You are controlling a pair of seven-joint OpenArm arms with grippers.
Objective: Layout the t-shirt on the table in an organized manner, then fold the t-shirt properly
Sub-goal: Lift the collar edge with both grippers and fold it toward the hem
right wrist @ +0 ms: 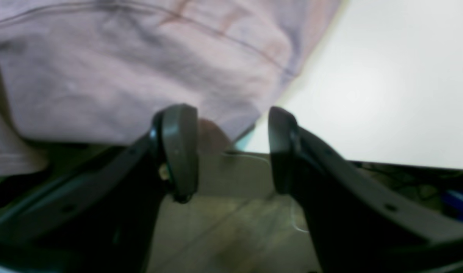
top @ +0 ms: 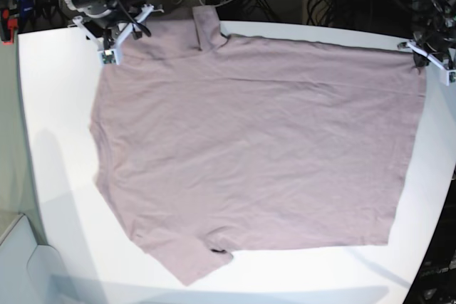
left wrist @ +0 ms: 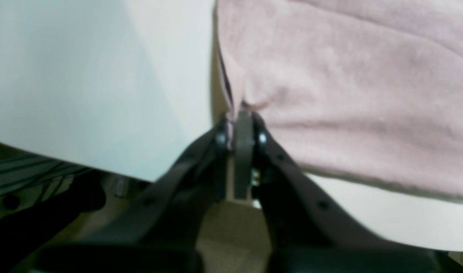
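White table (top: pixel 57 176) bears an unlabelled t-shirt (top: pixel 256 147), left end effector (left wrist: pixel 242 113) pinching its edge, right end effector (right wrist: pixel 233 148) spread.

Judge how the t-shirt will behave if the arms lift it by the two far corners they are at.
The t-shirt looks thin and wrinkly, so it would probably hang limp and sag between the grips. The left gripper pinches only a small bit of edge, which might slip. On the glossy table it likely slides easily.

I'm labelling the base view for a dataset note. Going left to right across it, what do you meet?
Bare table → right gripper, open at the shirt's corner → t-shirt → left gripper, shut on the opposite corner.
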